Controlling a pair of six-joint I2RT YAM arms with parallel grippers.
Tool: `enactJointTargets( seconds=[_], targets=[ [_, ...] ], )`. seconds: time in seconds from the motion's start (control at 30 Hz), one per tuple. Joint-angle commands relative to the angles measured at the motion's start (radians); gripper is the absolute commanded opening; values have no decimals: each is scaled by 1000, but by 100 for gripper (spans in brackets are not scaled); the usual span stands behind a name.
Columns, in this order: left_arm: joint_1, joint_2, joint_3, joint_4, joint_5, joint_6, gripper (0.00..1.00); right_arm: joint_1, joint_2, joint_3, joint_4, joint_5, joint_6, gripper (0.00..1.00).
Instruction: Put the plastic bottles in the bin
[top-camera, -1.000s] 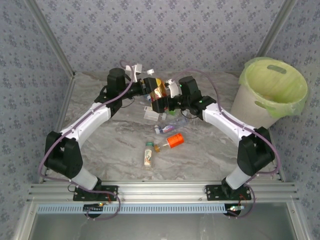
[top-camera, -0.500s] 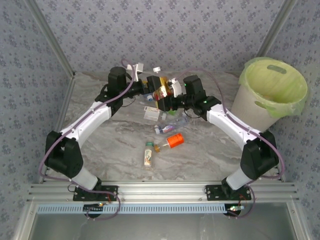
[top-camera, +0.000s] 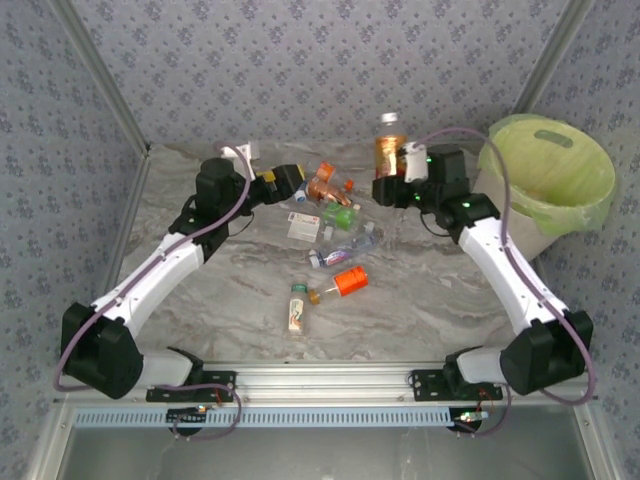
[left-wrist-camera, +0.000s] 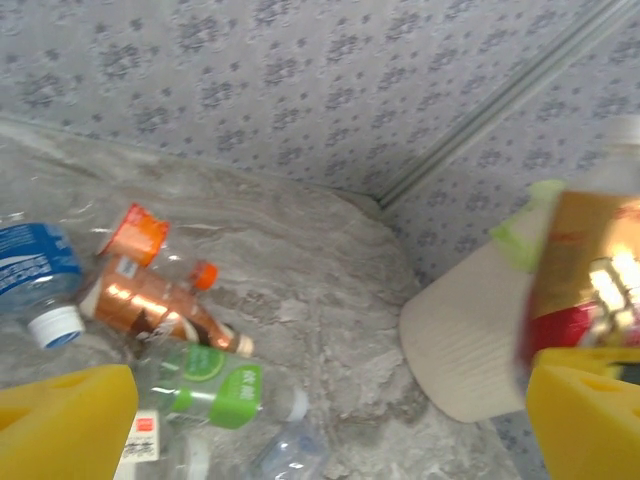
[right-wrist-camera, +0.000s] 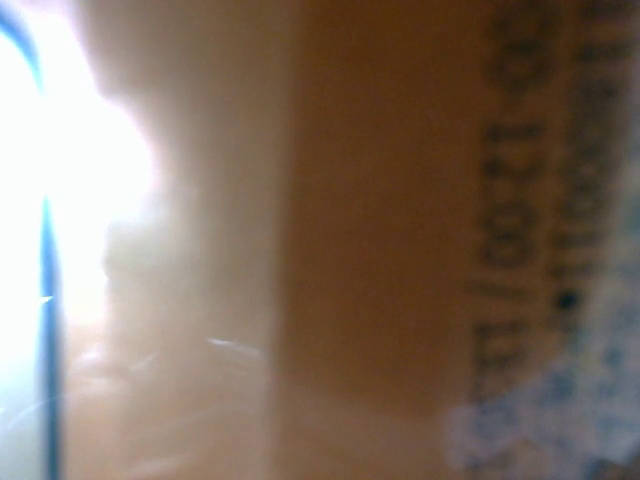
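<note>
Top external, right hand (top-camera: 388, 182) took bottle (top-camera: 389, 148)

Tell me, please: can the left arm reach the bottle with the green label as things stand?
Probably yes. The left gripper is open and close by, and the green-labelled bottle lies uncovered ahead of it. The right gripper, holding an orange bottle, is away near the bin.

Loose bottles (top-camera: 349, 281) left of bin (top-camera: 500, 215), well apart
</note>
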Motion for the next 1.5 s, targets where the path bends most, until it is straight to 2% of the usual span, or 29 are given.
enactJointTargets(
  seconds=[0.0,0.13,0.23,0.47,0.63,0.83,1.17,1.33,1.47],
  targets=[
    [7,-39,-34,-24,-83,18,100,-66,-45,67,-96,86,-52,60],
    [14,-62,-63,-37,-119,8,100,-154,-70,119,-121,159,-66,60],
    [15,-68,-71,-57,-156,-8,100,-218,-91,139,-82,219,-71,62],
    [16,-71,-79,-85,-164,-5,100,-358,-106,170,10,292,-41,62],
    [16,-80,-100,-80,-169,-5,100,-472,-90,167,68,311,-12,62],
    [17,-95,-124,-83,-169,-4,99,-581,-17,212,3,292,-10,65],
    [17,-111,-143,-112,-197,-3,99,-644,98,278,-120,230,-50,68],
    [18,-111,-143,-137,-211,-10,99,-643,118,291,-149,216,-44,84],
    [20,-106,-145,-163,-218,-19,99,-643,99,303,-157,248,-39,88]
  ],
)
